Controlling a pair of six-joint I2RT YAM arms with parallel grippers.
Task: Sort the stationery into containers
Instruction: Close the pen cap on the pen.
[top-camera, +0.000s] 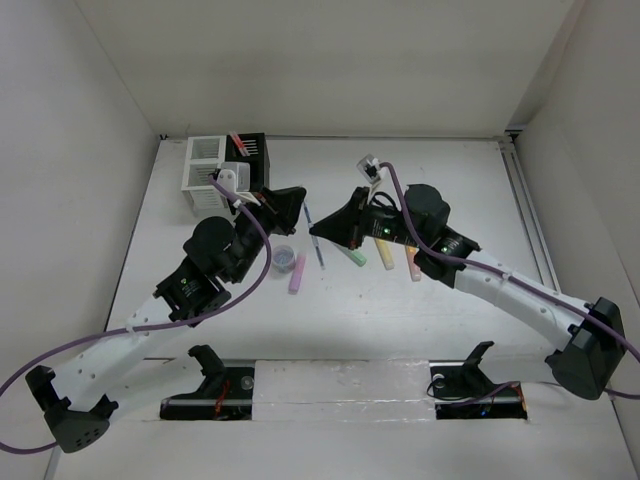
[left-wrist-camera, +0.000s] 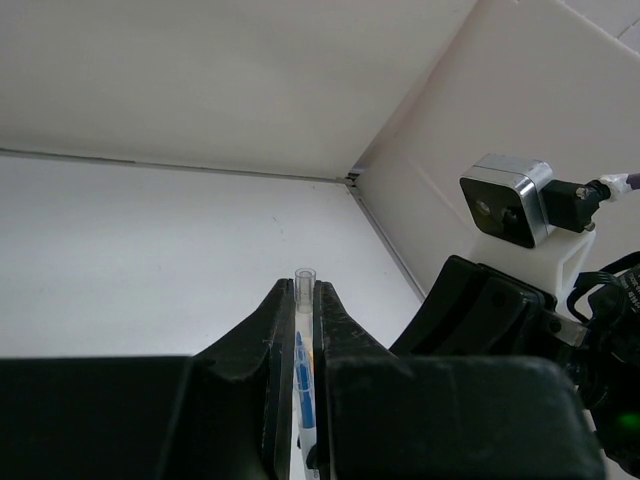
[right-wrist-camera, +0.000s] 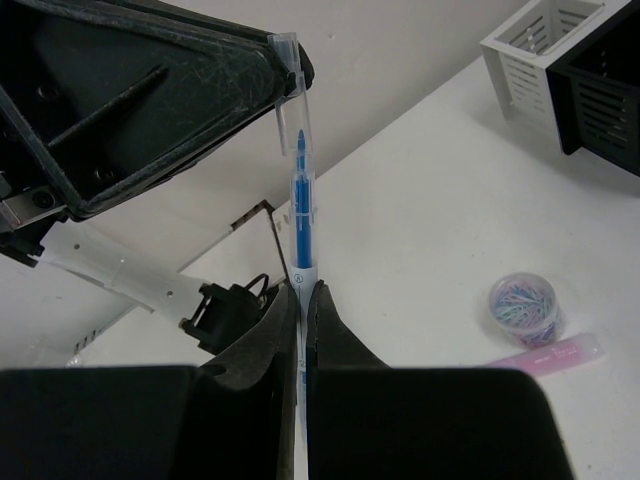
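Well, from above, both arms meet over the white table (top-camera: 450, 190), and a slim blue pen (top-camera: 319, 253) hangs in the air between them. The left gripper (top-camera: 298, 196) pinches its far end and the right gripper (top-camera: 318, 229) clamps it mid-barrel. Below lie a purple marker (top-camera: 297, 272) just beside a small round tub (top-camera: 283, 260), then a green marker (top-camera: 350, 255), a yellow marker (top-camera: 385, 256) and an orange marker (top-camera: 412, 263) in a loose row. At the back left, the slatted white box (top-camera: 205, 160) joins the black box (top-camera: 254, 165), with a red pen (top-camera: 240, 143) leaning in the black one.

Over to the left wrist: matte black fingers (left-wrist-camera: 270, 340) are tight on the pen's clear barrel, blue core showing, clear tip poking out ahead. The other arm's wrist camera (left-wrist-camera: 505, 208) sits at the right.

On the right wrist, its fingers (right-wrist-camera: 270, 345) are closed on the lower barrel. The pen stands upright, its top caught in the scratched left gripper. The tub is clear plastic full of coloured clips, just beside the glossy marker, with both boxes at top right.
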